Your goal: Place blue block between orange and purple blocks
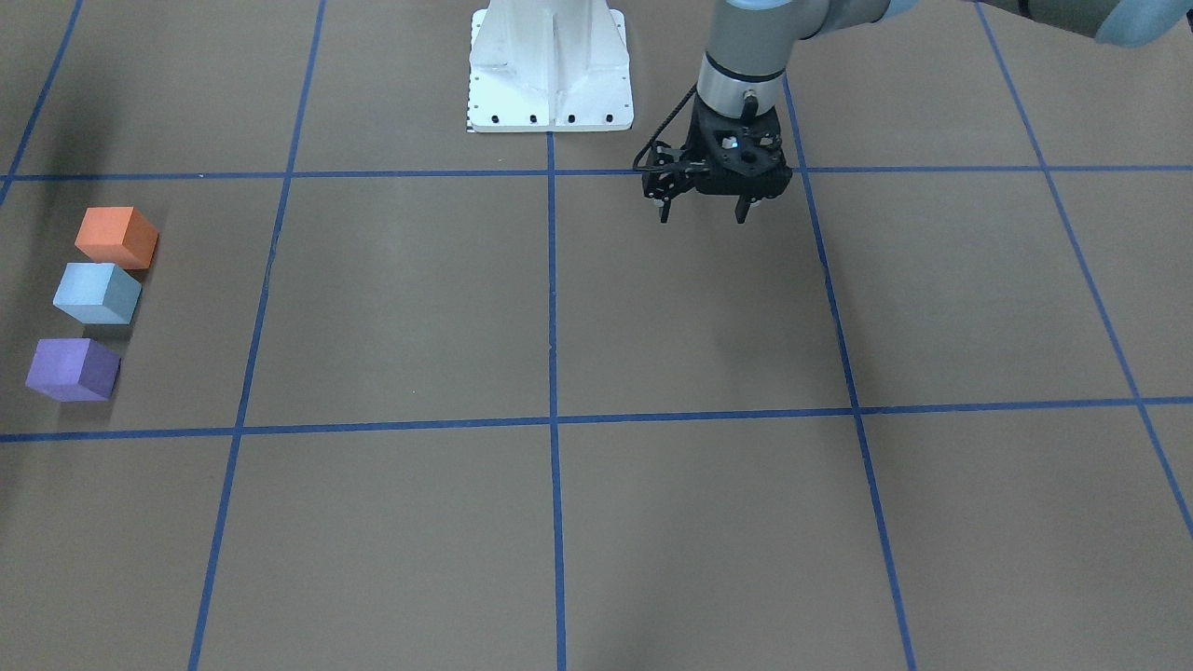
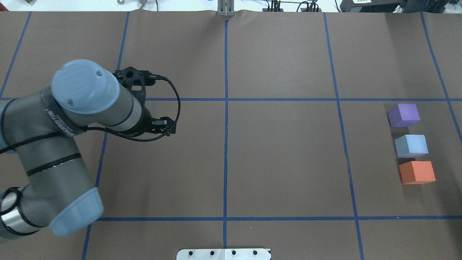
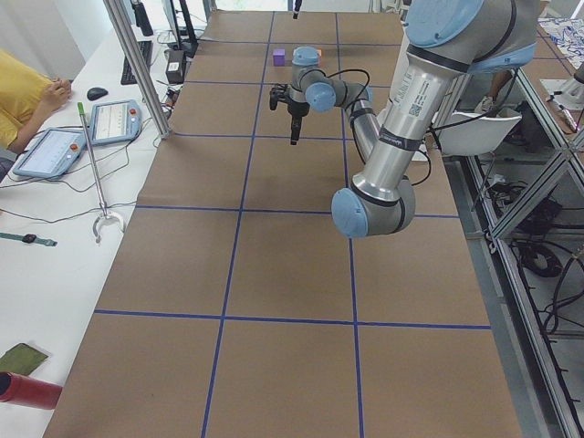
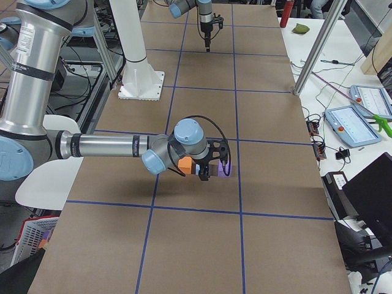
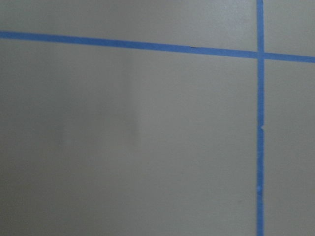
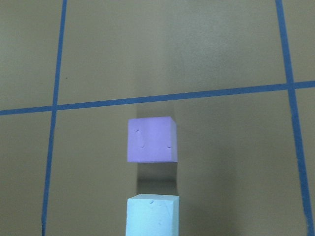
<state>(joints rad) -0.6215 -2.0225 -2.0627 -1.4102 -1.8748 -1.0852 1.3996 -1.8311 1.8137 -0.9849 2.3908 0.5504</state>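
Note:
The orange block [image 1: 116, 237], the light blue block [image 1: 97, 293] and the purple block [image 1: 73, 369] stand in one row on the brown table, the blue one in the middle with small gaps either side. The overhead view shows the same row: purple [image 2: 404, 115], blue [image 2: 411, 145], orange [image 2: 417, 172]. The right wrist view looks down on the purple block [image 6: 151, 139] and the blue block [image 6: 151, 215]. My right gripper [image 4: 209, 168] hovers over the row, seen only from the side, so I cannot tell its state. My left gripper [image 1: 703, 216] is open, empty and far from the blocks.
The white robot base [image 1: 550, 75] stands at the table's robot-side edge. Blue tape lines [image 1: 552, 419] grid the brown paper. A metal post [image 3: 137, 73] and tablets [image 3: 114, 120] stand on the operators' side table.

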